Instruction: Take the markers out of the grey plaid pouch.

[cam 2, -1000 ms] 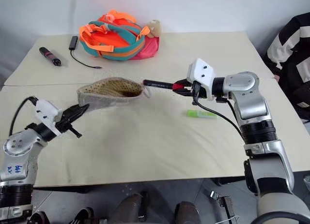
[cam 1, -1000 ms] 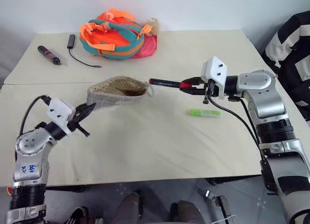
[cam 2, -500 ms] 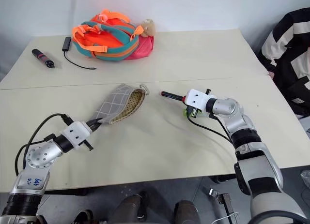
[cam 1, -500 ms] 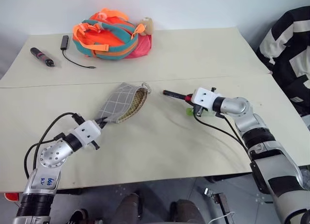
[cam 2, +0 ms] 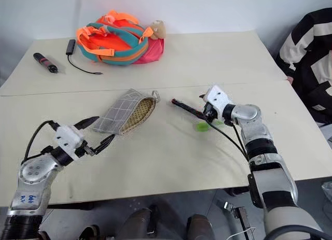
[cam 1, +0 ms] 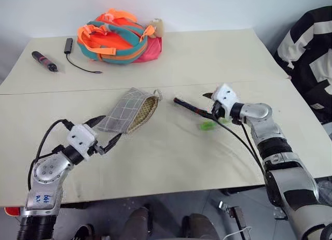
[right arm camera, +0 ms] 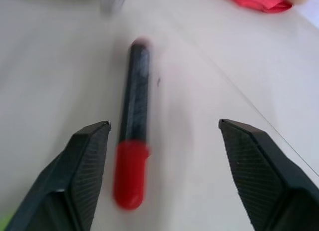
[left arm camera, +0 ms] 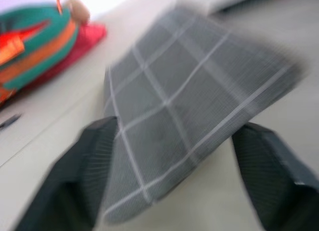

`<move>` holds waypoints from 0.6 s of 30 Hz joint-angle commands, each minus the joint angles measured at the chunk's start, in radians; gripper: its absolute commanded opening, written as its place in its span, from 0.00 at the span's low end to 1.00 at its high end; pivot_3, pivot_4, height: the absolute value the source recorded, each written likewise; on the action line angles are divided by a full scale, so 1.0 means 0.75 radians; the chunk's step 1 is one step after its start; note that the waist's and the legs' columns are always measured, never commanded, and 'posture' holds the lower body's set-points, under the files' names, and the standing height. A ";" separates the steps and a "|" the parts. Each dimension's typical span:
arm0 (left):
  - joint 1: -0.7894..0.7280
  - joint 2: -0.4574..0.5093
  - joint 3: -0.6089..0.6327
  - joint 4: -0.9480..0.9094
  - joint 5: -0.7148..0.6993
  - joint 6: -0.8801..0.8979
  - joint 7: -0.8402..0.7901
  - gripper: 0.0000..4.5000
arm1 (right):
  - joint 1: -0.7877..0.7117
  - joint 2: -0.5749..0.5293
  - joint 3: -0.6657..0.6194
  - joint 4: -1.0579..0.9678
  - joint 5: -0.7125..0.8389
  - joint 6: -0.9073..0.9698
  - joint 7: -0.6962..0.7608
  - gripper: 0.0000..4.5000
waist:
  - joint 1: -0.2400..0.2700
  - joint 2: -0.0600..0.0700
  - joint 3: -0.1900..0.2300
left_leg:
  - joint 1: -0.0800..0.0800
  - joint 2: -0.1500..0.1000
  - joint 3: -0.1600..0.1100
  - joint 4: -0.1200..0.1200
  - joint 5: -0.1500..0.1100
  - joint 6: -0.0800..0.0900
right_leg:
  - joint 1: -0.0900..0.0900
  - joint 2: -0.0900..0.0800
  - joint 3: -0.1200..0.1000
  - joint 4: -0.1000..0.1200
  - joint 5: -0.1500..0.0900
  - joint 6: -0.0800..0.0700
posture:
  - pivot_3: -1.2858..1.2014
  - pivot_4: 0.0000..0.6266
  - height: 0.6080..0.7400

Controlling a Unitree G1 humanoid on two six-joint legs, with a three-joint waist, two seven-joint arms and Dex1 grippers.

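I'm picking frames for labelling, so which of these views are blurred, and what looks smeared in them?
Left wrist view: the grey plaid pouch is streaked, worst at its far edge. Right wrist view: the black and red marker is soft and ghosted, while the fingers look crisper. Left eye view: the green marker is a smear beside the right hand.

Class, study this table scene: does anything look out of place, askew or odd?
Nothing damaged or spilled. The grey plaid pouch lies askew and gaping open, and the black and red marker and green marker lie loose on the table beside it.
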 commanded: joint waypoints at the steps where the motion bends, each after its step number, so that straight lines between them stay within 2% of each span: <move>1: 0.089 0.008 0.124 -0.154 -0.212 0.149 -0.024 0.85 | 0.045 0.018 -0.102 -0.254 0.177 0.176 0.032 0.80 | 0.001 0.000 0.000 | 0.000 0.000 0.000 0.000 0.000 0.000 | 0.000 0.000 0.000 0.000 0.000 0.000 | 0.52 0.24 1.00; 4: 0.163 0.007 0.194 -0.224 -0.271 0.219 -0.009 0.85 | 0.146 0.038 -0.122 -0.514 0.291 0.380 0.033 0.80 | 0.003 0.000 0.000 | 0.000 0.000 -0.001 0.000 0.000 0.000 | 0.000 0.000 0.000 0.000 0.000 0.000 | 0.52 0.24 1.00; 7: 0.255 0.009 0.249 -0.279 -0.287 0.289 0.007 0.85 | 0.345 0.010 -0.090 -0.839 0.378 0.549 0.066 0.80 | 0.014 0.000 0.000 | -0.001 0.000 -0.001 0.000 -0.001 0.000 | 0.000 0.000 0.000 -0.001 0.000 0.000 | 0.52 0.24 1.00; 10: 0.316 -0.021 0.294 -0.318 -0.311 0.335 0.043 0.85 | 0.504 0.000 -0.106 -1.037 0.446 0.684 0.036 0.80 | 0.035 0.000 0.000 | -0.002 -0.001 -0.001 0.000 -0.002 0.000 | -0.002 -0.001 0.001 -0.002 0.000 0.000 | 0.52 0.24 1.00; 16: 0.469 -0.064 0.364 -0.303 -0.330 0.365 0.019 0.85 | 0.717 -0.118 -0.177 -1.144 0.514 0.680 0.149 0.80 | 0.044 0.000 0.000 | -0.006 -0.004 0.002 0.001 -0.005 -0.005 | -0.009 -0.002 0.002 -0.003 0.002 0.001 | 0.52 0.24 1.00; 18: 0.528 -0.105 0.388 -0.263 -0.298 0.295 0.007 0.85 | 0.809 -0.160 -0.221 -1.101 0.484 0.574 0.178 0.80 | 0.049 0.000 0.000 | -0.006 -0.003 0.002 0.001 -0.005 -0.005 | -0.009 -0.002 0.002 -0.004 0.002 0.000 | 0.52 0.24 1.00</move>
